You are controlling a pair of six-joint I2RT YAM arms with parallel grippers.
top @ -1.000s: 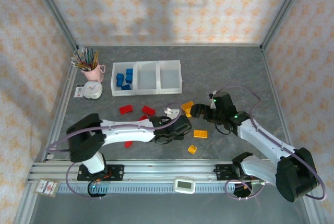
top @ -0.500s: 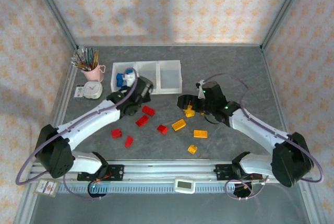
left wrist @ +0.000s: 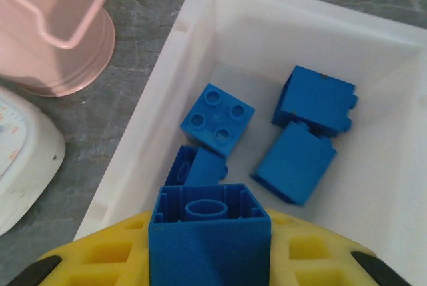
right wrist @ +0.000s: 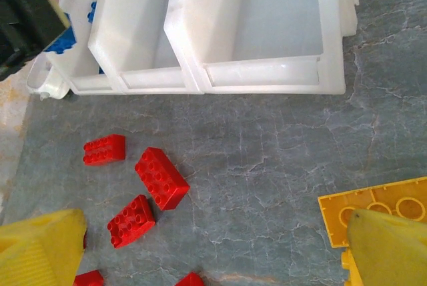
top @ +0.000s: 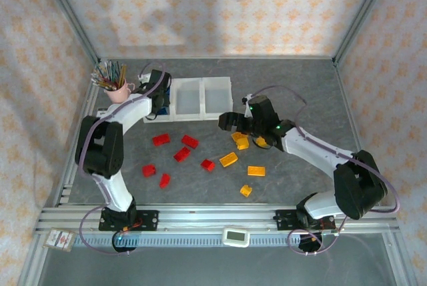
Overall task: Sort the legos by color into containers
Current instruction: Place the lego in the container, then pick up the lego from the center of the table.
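Since half a second ago, left hand (top: pixel 160 95) has advanced over the containers (top: pixel 200 118), end bin, holding a blue lego (left wrist: pixel 210 233). Judged step: drop-off; next, release among the blues. Right hand (top: pixel 229 122) spread wide beside yellow legos (right wrist: pixel 373 209).

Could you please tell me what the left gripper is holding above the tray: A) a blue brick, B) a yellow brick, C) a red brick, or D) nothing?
A: the left wrist view shows a blue brick clamped in the left gripper, above the tray's end compartment that holds other blue bricks.
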